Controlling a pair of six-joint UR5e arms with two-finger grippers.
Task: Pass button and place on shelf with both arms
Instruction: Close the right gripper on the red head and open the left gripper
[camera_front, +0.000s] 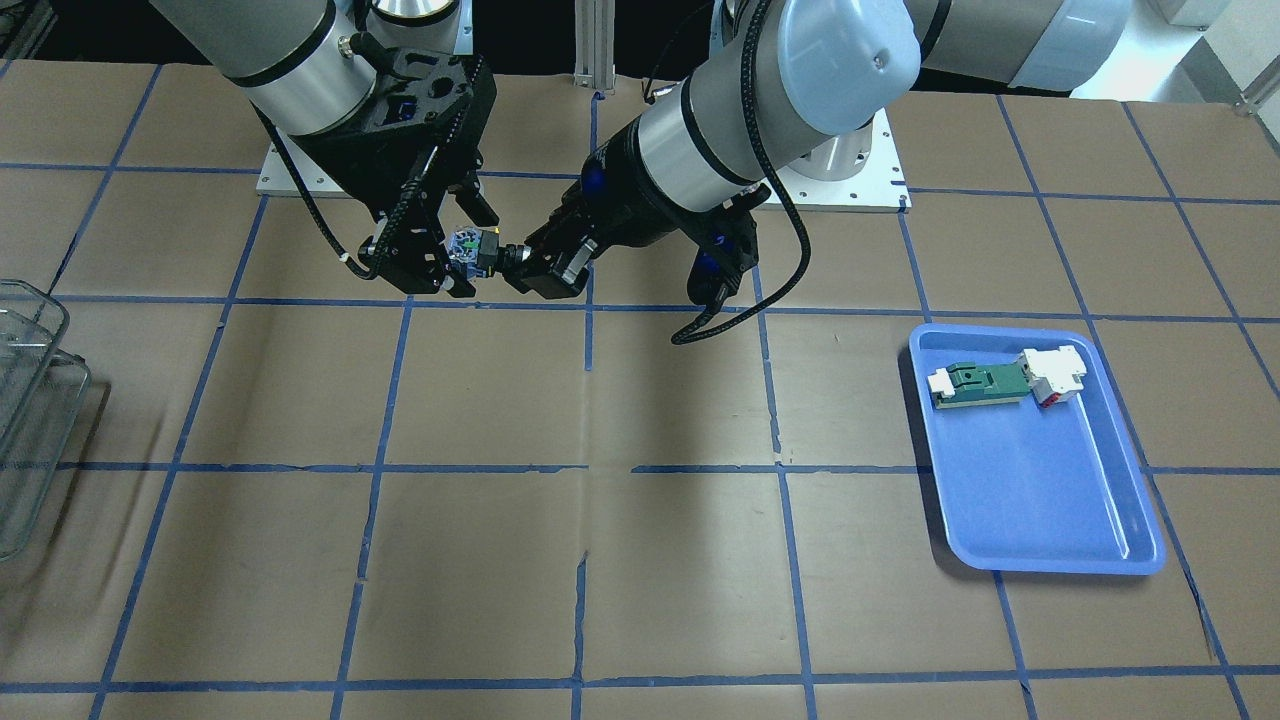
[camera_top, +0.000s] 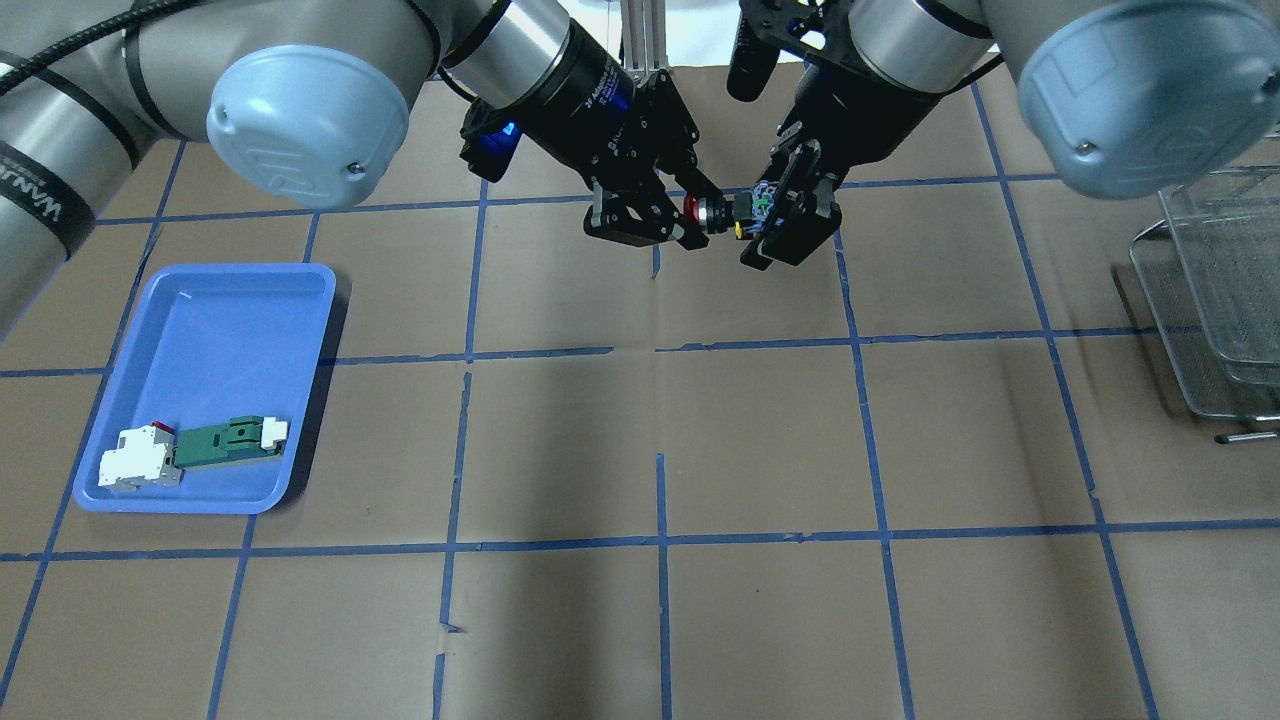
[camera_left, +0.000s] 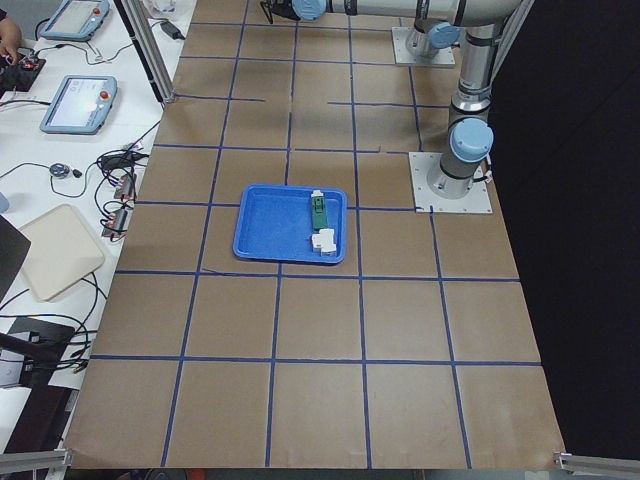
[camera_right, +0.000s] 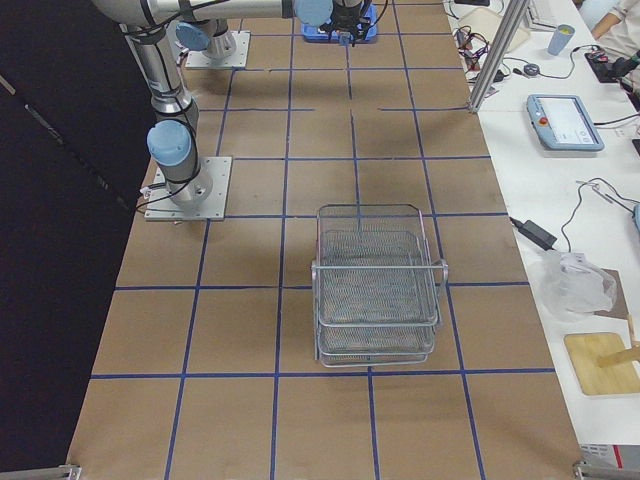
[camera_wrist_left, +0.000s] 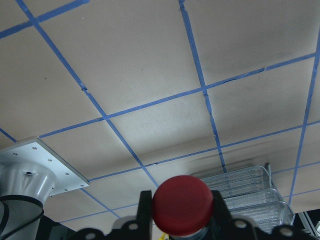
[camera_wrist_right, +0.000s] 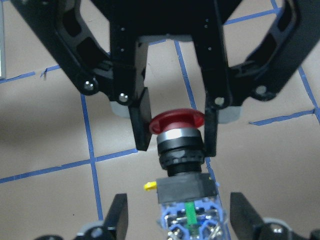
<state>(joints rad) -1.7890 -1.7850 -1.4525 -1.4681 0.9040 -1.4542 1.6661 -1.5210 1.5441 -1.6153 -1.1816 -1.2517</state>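
Nearest my right wrist camera, the right gripper (camera_wrist_right: 180, 202) has its fingers apart either side of the button (camera_wrist_right: 181, 170), at its rear block, ready, I judge, to take it. Beyond, the left gripper (camera_wrist_right: 176, 147) is clamped on the red cap, holding it in mid-air. Farther off, the shelf (camera_top: 1230, 295) sits at the overhead frame's right edge.

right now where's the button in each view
Front-facing: button upper left of centre.
Overhead: button upper centre.
Exterior left: too small to tell.
Exterior right: too small to tell.
Left wrist: button bottom centre.
Right wrist: button centre.
Shared landmark: blue tape grid.
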